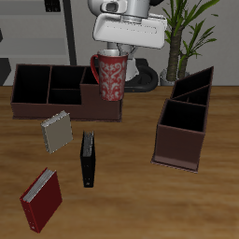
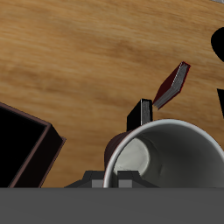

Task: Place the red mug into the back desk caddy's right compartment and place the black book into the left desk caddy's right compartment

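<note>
My gripper (image 1: pixel 113 53) is shut on the rim of the red mug (image 1: pixel 110 77) and holds it upright in front of the back desk caddy (image 1: pixel 37 108), by its right compartment (image 1: pixel 94 94), the large end section. In the wrist view the mug's white inside (image 2: pixel 171 162) fills the foreground. The black book (image 1: pixel 88 159) stands upright on the table in front of that caddy; it also shows in the wrist view (image 2: pixel 142 112). The left desk caddy (image 1: pixel 182 140) stands apart, seen end-on, with its right compartment (image 1: pixel 180 119) nearest the table's front.
A grey-beige patterned book (image 1: pixel 56 132) lies beside the black book. A red book (image 1: pixel 42 199) lies near the table's front edge and shows in the wrist view (image 2: pixel 172 83). A caddy corner (image 2: pixel 26 149) is close to the mug. A potted plant (image 1: pixel 187 37) stands behind.
</note>
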